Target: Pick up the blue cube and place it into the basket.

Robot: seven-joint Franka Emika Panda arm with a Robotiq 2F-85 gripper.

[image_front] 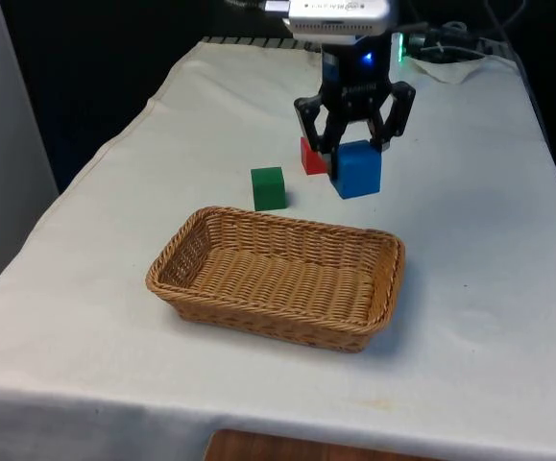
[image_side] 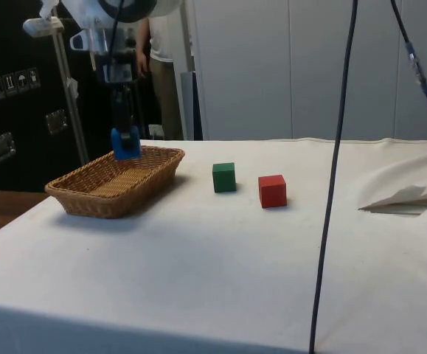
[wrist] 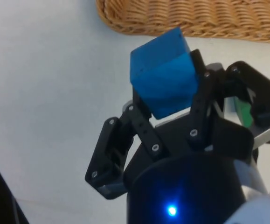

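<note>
Above the bench: the hand (image_front: 354, 146) hangs in the upper middle of the front view, clenched on the blue cube (image_front: 356, 169).
Hand: its two black fingers (wrist: 139, 114) press opposite faces of the cube in the wrist view; in the side view the hand (image_side: 125, 140) sits at upper left of the frame.
Blue cube: held off the cloth, tilted so that one corner points outward in the wrist view (wrist: 164, 74); in the side view (image_side: 126, 144) it hangs in line with the basket's far rim, but whether it is over the basket cannot be told from that view.
Basket: woven, tan, rectangular, lying on the bench in the lower middle of the front view (image_front: 186, 239); its rim (wrist: 125, 25) runs along the top of the wrist view, just beyond the cube; nothing lies in it.
Green cube: on the cloth (image_front: 268, 187), just above the basket's far rim in the front view.
Red cube: on the cloth (image_front: 311, 157), partly behind the hand, near the green one but apart from it.
Bench: covered by a white cloth (image_front: 489, 250).
</note>
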